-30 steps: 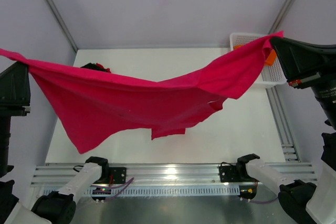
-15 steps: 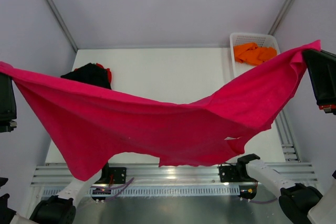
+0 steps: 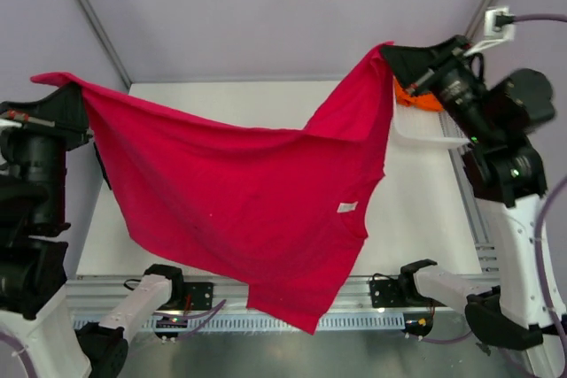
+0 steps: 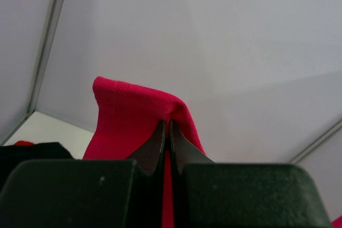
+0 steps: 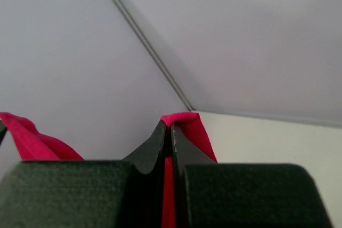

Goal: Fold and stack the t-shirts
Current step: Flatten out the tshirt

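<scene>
crimson t-shirt (image 3: 239, 201) drawn inward, long axis left-right, corner hanging down

Left end effector (image 4: 166, 125), right end effector (image 5: 166, 127); clamped

basket (image 3: 421, 130): white, far right, partly hidden | table (image 3: 425, 219): white

Pale grey walls (image 3: 266, 6) framed by metal struts (image 3: 91, 19) enclose a white table (image 3: 425, 210) under soft, even light.
</scene>
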Available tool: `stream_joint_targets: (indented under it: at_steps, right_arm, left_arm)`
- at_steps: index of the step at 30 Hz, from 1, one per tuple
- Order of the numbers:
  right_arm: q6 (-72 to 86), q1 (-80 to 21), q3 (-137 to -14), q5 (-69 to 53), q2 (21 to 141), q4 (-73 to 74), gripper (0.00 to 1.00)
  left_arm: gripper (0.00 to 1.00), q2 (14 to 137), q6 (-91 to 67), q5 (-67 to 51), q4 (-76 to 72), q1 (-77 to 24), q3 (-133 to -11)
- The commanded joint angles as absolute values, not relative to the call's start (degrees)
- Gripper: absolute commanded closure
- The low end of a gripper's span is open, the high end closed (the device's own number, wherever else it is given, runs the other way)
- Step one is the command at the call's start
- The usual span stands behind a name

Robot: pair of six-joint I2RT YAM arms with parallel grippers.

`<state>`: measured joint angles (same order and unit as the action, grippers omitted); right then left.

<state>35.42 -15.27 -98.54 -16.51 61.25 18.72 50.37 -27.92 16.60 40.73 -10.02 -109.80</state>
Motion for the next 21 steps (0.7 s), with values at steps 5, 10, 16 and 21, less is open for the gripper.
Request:
stream_joint_targets:
  at_steps: [5, 10, 16, 21]
  right_arm:
    - [33.0, -15.3, -90.9, -14.2, 67.0, 15.0, 0.97]
    - [32.4, -15.3, -88.2, -13.1, 68.1, 14.2, 0.97]
    - [32.2, -15.3, -86.0, -12.8, 68.6, 13.9, 0.97]
    - [31.8, -15.4, -85.4, -12.7, 68.7, 14.3, 0.97]
  left_arm:
    - [1.00, 54.7, -24.0, 21.4, 37.2, -9.9, -105.6]
    - [1.00, 55.3, -23.2, 22.1, 37.4, -9.9, -104.3]
    - [1.00, 55.8, -23.5, 22.0, 37.3, -9.9, -104.2]
    - [1.00, 55.7, -23.6, 22.0, 37.4, -9.9, -103.7]
